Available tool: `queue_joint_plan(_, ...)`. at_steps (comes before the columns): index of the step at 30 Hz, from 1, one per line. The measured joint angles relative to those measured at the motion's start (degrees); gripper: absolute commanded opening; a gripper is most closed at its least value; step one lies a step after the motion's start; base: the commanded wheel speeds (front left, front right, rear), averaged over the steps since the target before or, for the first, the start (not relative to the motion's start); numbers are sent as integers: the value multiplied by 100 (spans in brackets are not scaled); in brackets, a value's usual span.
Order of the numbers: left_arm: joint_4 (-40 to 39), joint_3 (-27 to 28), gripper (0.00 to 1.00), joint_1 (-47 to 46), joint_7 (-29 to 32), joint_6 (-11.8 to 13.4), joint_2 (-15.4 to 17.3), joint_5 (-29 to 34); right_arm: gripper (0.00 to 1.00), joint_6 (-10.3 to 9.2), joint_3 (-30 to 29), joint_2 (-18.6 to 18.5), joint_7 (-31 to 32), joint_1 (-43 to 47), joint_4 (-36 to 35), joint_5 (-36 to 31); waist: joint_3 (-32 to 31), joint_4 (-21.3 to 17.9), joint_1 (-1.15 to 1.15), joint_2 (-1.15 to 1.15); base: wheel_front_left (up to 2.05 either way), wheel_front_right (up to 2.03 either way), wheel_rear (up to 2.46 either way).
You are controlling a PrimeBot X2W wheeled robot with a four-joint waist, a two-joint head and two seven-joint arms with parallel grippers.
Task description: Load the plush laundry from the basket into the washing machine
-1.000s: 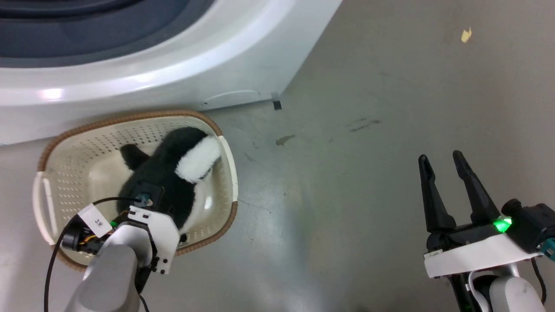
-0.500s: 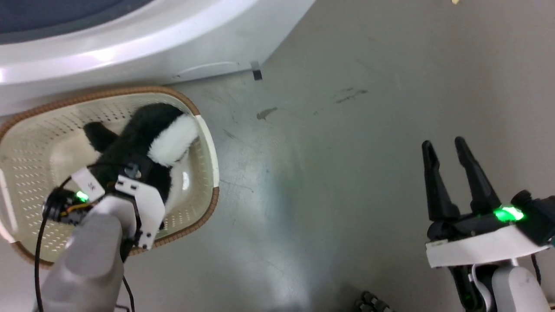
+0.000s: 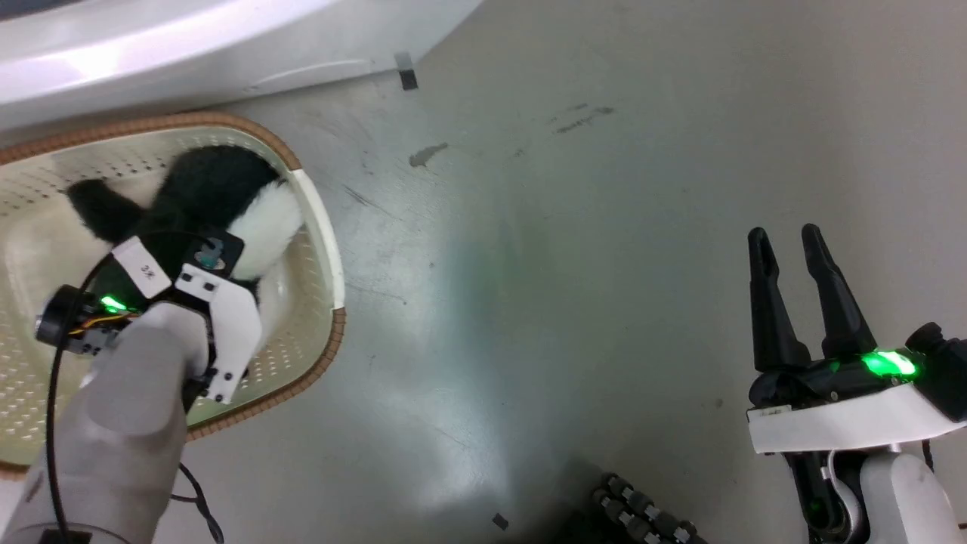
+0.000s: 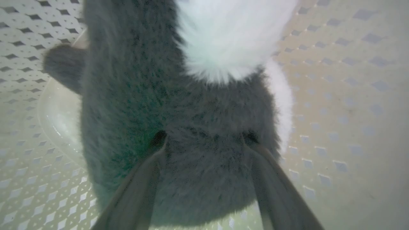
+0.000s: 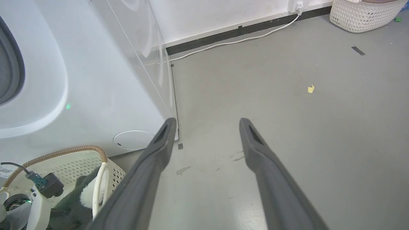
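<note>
Washing machine (image 3: 151, 45): the white front is seen at far left, with a round flap (image 5: 133, 140) low on the panel. A grey porthole rim is noted at the left edge of the right wrist view.

Floor (image 3: 574, 264): grey, scuffed, with stains recorded right of the machine's corner.

Basket (image 3: 321, 227): cream, perforated, brown-rimmed. It is set on the floor at left, just near of the machine's base.

Plush laundry (image 4: 134, 105): it is found inside the basket, lying against the right-hand wall. The dark body is turned up, and a white patch faces the right rim.

Left gripper (image 4: 204, 138): it is lowered into the basket over the toy. The jaws are released and spread wide astride the dark body, with the fingertips (image 4: 158, 138) sunk into the fur on either side.

Right gripper (image 3: 786, 234): it is held over bare floor at near right, well apart from the basket. The jaws are released and nothing is held between them.

White cable (image 5: 239, 40): it is run along the far wall's dark skirting.

Second woven basket (image 5: 361, 16): it is seen at far right.

Yellow scrap (image 5: 310, 88): it is noted on the floor at right.
</note>
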Motion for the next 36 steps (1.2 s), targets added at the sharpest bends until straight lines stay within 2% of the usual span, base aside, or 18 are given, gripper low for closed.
queue_joint_plan(2,120,-46,100,-67,13,-8,53,-10,100,0,23,0,-30,-18,13,47,68,-56,0,0,0,0,0)
queue_joint_plan(3,156,-74,31,-85,11,-20,70,-36,100,0,38,0,-37,-28,25,68,98,-85,0,0,0,0,0)
queue_joint_plan(4,189,-102,0,-97,-10,-37,88,-58,100,0,56,0,-54,-34,42,98,125,-116,0,0,0,0,0)
queue_joint_plan(8,491,-156,0,-151,-263,-84,243,-276,100,0,159,1,-124,-138,157,135,171,-342,0,0,0,0,0)
queue_joint_plan(14,737,-148,0,11,-681,25,25,-501,100,0,-85,1,-174,-129,220,-46,-186,-282,0,0,0,0,0)
queue_joint_plan(17,753,-113,0,243,-1053,148,-191,-612,100,0,-249,0,-174,13,280,-222,-517,-154,0,0,0,0,0)
queue_joint_plan(29,790,-177,0,1005,-2575,204,-866,-837,100,0,-802,0,-175,810,283,-962,-2211,577,-1,0,0,0,0)
queue_joint_plan(36,422,-134,0,1570,-2980,216,-1061,-1000,100,0,-883,0,-175,1073,242,-1133,-3131,1042,-2,0,0,0,0)
